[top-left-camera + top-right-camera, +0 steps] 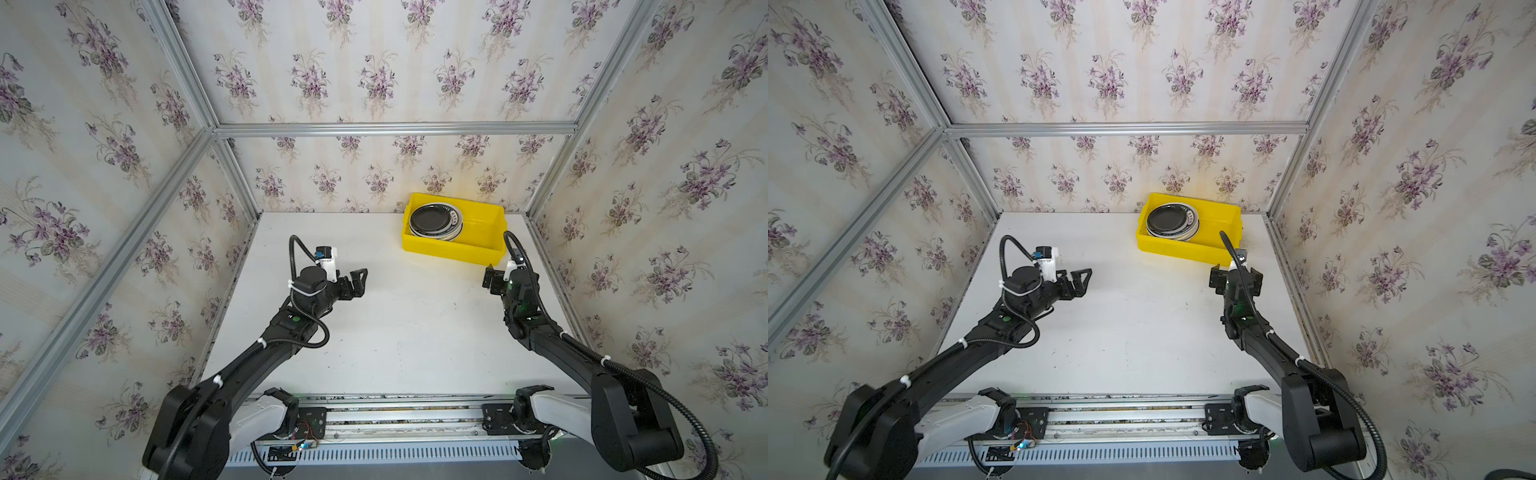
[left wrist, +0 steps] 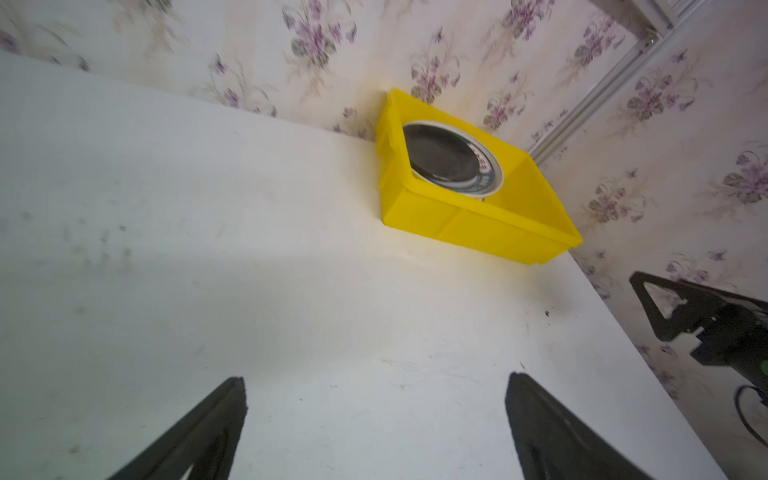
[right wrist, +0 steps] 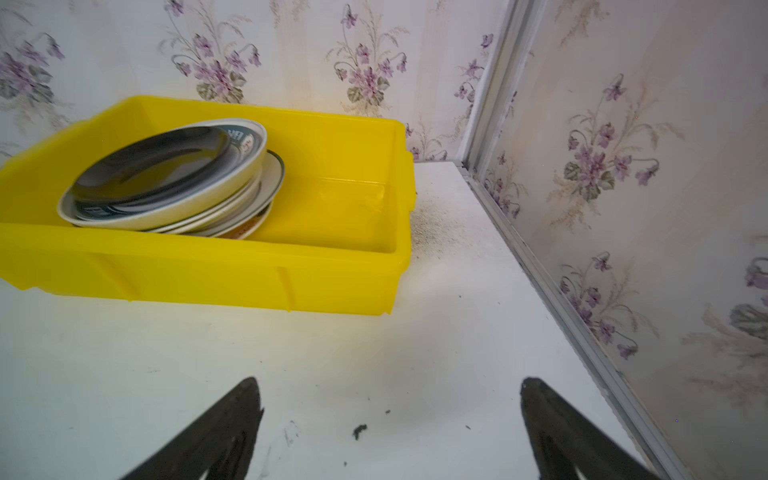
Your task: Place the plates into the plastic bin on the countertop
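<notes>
Just ahead of the right gripper, whose jaws stand wide and empty, the plastic bin lies long axis crosswise to them. The plates are stacked in its half toward the left gripper, also wide and empty but well apart. No plate shows on the countertop. Of the 2 arms the right is nearer, though the stack's lower plates are too hidden to count.

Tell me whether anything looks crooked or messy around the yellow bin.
The stack of plates in the yellow bin is uneven: the black plate on top sits tilted, and rims below poke out sideways. All crowd one end; the other half is bare. Beside the bin's end, dark specks dot the countertop.
</notes>
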